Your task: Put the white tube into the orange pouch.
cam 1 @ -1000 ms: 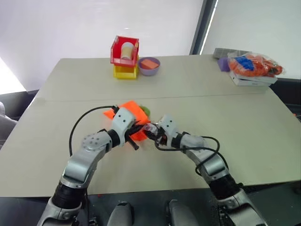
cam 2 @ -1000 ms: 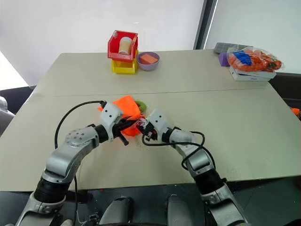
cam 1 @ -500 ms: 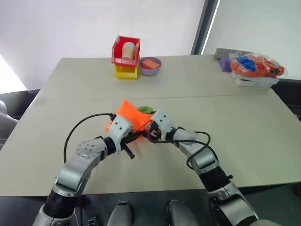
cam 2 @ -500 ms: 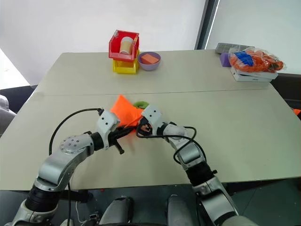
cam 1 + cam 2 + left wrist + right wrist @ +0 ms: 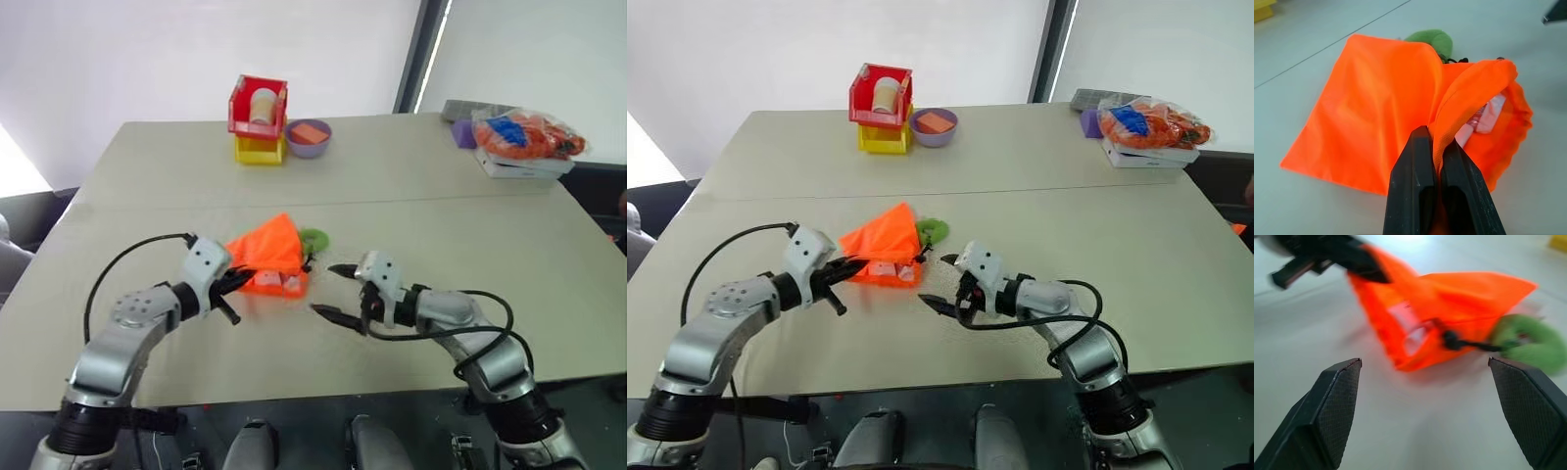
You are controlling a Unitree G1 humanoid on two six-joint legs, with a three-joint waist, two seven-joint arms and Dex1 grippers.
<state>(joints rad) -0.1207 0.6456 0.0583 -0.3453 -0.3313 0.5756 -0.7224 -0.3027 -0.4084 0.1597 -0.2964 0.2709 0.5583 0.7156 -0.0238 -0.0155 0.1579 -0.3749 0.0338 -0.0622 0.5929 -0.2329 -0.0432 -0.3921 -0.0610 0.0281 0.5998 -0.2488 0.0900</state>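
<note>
The orange pouch (image 5: 266, 255) lies on the table in front of me, its black cord running to a green ring (image 5: 313, 238). My left gripper (image 5: 233, 279) is shut on the pouch's rim (image 5: 1449, 127) and holds the mouth open. The white tube (image 5: 1484, 115), white with a pink mark, lies inside the mouth and is partly hidden by the fabric; the right wrist view also shows the white tube (image 5: 1410, 325). My right gripper (image 5: 328, 290) hovers to the right of the mouth, open and apart from the pouch, with nothing between its fingers (image 5: 1337, 401).
At the back stands a red bin (image 5: 260, 106) with a cream roll on a yellow bin (image 5: 259, 149), beside a purple bowl (image 5: 311, 135). A clear bag of orange and blue items (image 5: 529, 135) sits on a white box at the back right.
My right gripper opened and pulled back to the right, away from the pouch mouth. My left gripper moved left, dragging the pouch rim with it. The tube stays in the pouch.
</note>
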